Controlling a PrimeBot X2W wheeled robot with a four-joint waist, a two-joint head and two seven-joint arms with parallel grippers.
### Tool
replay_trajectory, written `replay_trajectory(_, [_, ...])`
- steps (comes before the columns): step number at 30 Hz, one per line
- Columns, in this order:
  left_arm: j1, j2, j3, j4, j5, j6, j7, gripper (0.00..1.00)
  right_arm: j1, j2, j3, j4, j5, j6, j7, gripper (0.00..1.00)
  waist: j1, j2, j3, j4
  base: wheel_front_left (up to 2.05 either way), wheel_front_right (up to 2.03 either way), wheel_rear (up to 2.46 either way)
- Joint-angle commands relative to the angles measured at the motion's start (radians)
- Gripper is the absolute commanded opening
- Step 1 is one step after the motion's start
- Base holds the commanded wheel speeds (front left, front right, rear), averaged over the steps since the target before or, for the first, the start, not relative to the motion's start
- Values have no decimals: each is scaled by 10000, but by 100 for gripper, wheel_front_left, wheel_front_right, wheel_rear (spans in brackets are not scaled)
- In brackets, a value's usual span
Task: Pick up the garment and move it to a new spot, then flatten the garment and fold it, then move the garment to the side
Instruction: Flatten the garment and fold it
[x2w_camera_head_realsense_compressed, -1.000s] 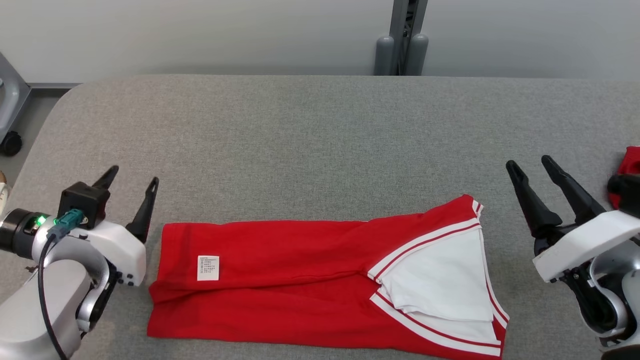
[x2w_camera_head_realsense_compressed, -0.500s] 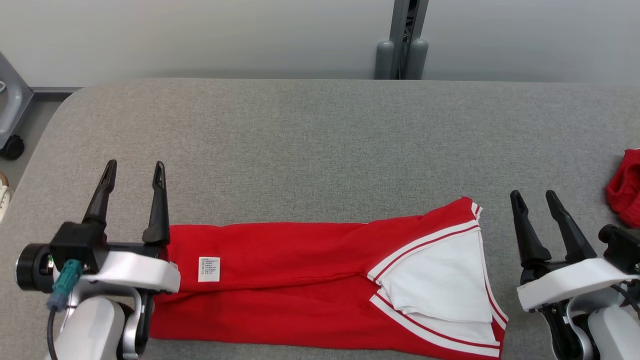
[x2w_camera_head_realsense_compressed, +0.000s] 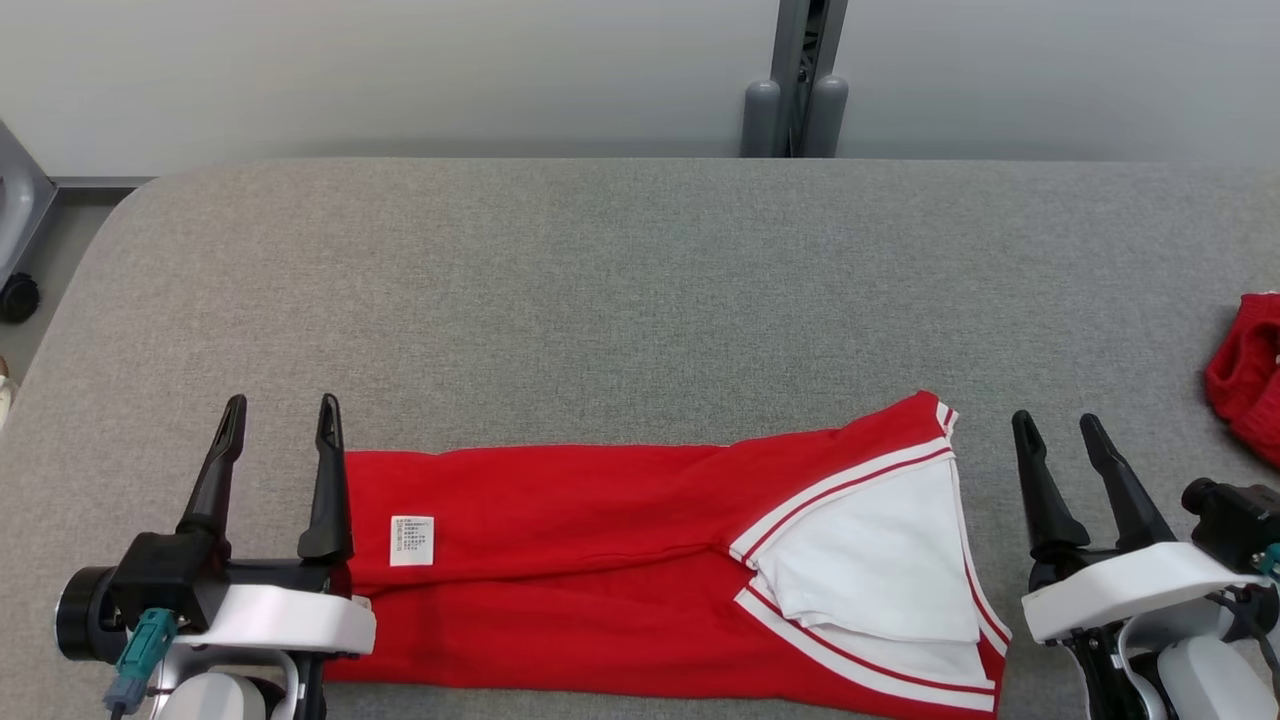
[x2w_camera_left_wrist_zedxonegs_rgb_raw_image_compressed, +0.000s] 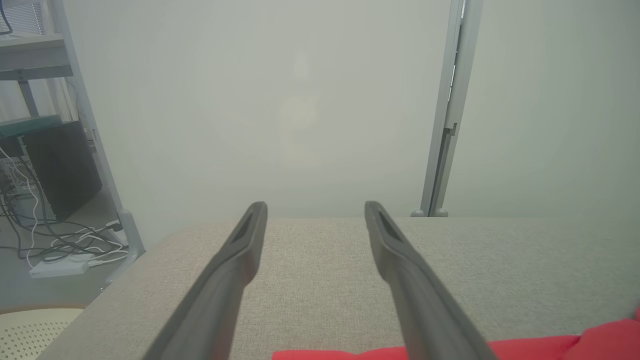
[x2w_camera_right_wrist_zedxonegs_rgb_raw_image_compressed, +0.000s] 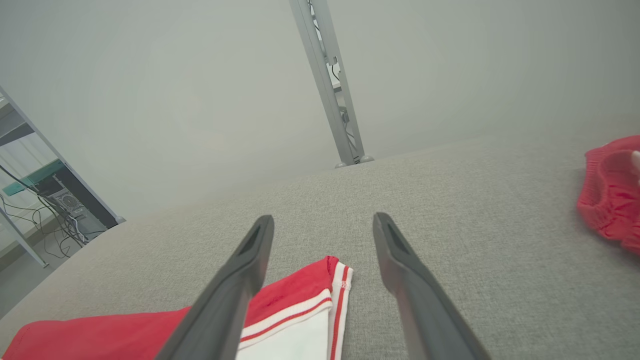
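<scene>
**Both arms draw back toward the near edge as the left tool (x2w_camera_head_realsense_compressed: 282, 402) swings round from its slant of a second ago to point straight up the tabletop (x2w_camera_head_realsense_compressed: 640, 300).**

The red garment (x2w_camera_head_realsense_compressed: 600, 540) lies folded in a long band at the near middle of the tabletop, in the same place as before, with its white label (x2w_camera_head_realsense_compressed: 412, 540) toward the left and its white panel (x2w_camera_head_realsense_compressed: 870, 560) to the right. The left tool stands wide open and empty, its inner finger along the garment's left edge; contact cannot be told. The right tool (x2w_camera_head_realsense_compressed: 1054, 418), now lower than before, is also spread wide and empty, just beside the garment's striped right end. A red knit piece (x2w_camera_head_realsense_compressed: 1245, 375) sits near the right edge, beyond that tool. The far half of the tabletop lies bare up to the grey post (x2w_camera_head_realsense_compressed: 795, 90).
</scene>
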Motion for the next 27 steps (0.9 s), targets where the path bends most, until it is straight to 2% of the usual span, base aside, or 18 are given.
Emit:
replay_trajectory(1, [-37,-17,139,43,112,-131,-40,100,-107,-68,17,42,78,4,-68,100,0,-1,0,-2,0,0,0])
replay_trajectory(8, [-103,-253,568,147,494,-597,-40,100,-144,-108,125,174,247,4,-107,100,0,-1,-15,-42,0,0,0])
replay_trajectory(13, [-132,-325,667,191,614,-757,-40,100,-151,-73,138,268,467,4,1,100,0,-1,31,-70,0,0,0])
replay_trajectory(20, [-144,-357,653,480,693,-869,-40,100,56,57,70,876,1265,4,1259,100,0,-1,135,-79,0,0,0])
replay_trajectory(27, [-254,-366,564,666,687,-957,-41,100,92,131,201,982,2085,4,2270,100,0,-1,359,-70,0,0,0])
